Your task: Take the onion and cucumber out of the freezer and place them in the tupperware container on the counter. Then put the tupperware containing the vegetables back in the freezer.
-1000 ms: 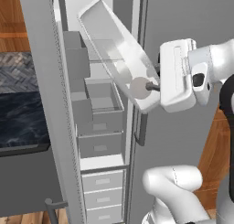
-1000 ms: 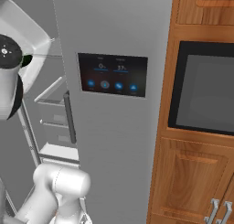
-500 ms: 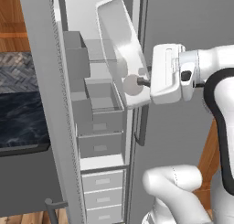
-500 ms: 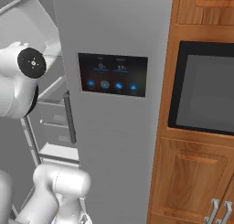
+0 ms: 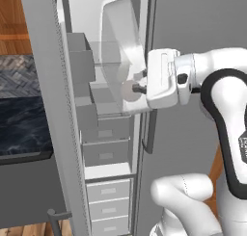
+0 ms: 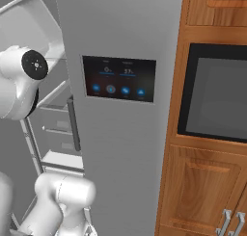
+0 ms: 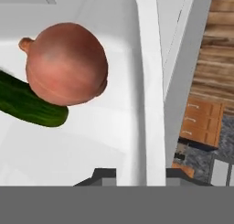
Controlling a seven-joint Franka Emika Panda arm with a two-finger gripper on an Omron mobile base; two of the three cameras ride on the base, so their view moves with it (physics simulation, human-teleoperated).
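Observation:
My gripper point(image 5: 137, 88) is shut on the rim of the white tupperware container point(image 5: 120, 42), which stands tipped almost on edge inside the open freezer point(image 5: 111, 134) at upper-shelf height. In the hand view my gripper point(image 7: 140, 175) straddles the tupperware container's rim point(image 7: 151, 104), one dark fingertip on each side. The reddish onion point(image 7: 66, 63) and the dark green cucumber point(image 7: 27, 104) lie touching against the container's white floor. The container's corner point(image 6: 29, 23) also shows at the upper left of the right base view. The dark counter point(image 5: 19, 129) lies to the left, beyond the freezer door point(image 5: 48, 110).
Grey shelves and drawers point(image 5: 106, 201) fill the freezer below the container. The fridge door with the dark touch panel point(image 6: 119, 78) stands right of my arm. A wall oven point(image 6: 217, 98) and wooden cabinets point(image 6: 202, 191) lie further right.
The container has swung from a slanted pose to nearly upright and moved left, deeper between the freezer walls. My hand has shifted left with it.

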